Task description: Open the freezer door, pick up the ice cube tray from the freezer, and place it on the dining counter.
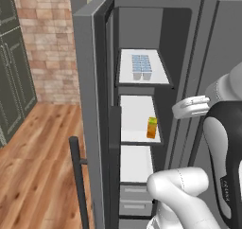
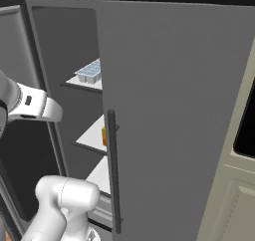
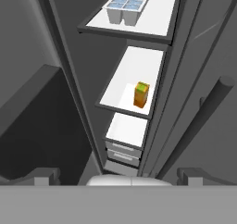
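The ice cube tray (image 1: 141, 66) sits on the top white shelf (image 1: 158, 76) of the freezer (image 1: 142, 29), toward the front, so it has to be reached from the front over the shelf's edge. Going left to right in the left base view: the freezer door (image 1: 87, 105) stands swung out at the left with its dark bar handle (image 1: 78, 176) low in front, which is why the compartment is exposed. Next comes the stack of shelves: the tray on top, a small orange and green carton (image 1: 151, 127) on the middle shelf near its right edge, a bare shelf below, then grey drawers (image 1: 135, 199) at the bottom. To the right of them the arm's wrist (image 1: 191, 106) hangs level with the middle shelf, just outside the opening.

In the hand view the camera looks into the compartment with the tray (image 3: 128, 3) at the top and the carton (image 3: 141, 94) near the middle. The fingertips (image 3: 44, 176) show well apart at the two bottom corners, so the jaws stand wide and hold nothing (image 3: 118, 177).

By my reading, the door step is done and the reach for the tray is next; the hand needs to rise to the top shelf, well clear of the carton.
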Tool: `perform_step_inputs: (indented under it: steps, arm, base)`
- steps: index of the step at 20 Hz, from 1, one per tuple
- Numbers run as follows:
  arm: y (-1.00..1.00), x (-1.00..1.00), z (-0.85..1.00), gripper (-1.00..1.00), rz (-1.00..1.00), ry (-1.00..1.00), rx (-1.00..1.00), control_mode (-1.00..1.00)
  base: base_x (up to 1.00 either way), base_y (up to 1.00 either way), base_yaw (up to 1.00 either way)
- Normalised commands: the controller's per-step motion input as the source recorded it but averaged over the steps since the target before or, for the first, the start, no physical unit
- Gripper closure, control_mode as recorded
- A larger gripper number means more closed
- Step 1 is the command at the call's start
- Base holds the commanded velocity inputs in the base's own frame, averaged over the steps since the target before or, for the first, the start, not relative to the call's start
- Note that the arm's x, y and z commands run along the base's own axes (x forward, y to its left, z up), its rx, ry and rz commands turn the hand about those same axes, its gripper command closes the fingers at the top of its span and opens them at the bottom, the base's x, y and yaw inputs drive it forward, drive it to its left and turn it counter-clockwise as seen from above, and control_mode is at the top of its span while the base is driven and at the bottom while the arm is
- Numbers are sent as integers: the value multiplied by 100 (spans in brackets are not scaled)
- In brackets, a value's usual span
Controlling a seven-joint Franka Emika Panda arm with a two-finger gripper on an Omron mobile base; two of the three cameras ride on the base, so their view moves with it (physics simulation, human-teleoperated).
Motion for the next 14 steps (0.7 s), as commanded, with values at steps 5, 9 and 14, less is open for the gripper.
perform_step_inputs:
  steps: [5, 9, 14]
  arm:
    - [0, 0, 0, -100, 0, 0, 0, 100]
    - [7, 0, 0, -100, -3, 0, 0, -100]
    - [20, 0, 0, -100, -19, 0, 6, -100]
  base:
    - [0, 35, -13]
    - [0, 23, -10]
    - [0, 0, 0]
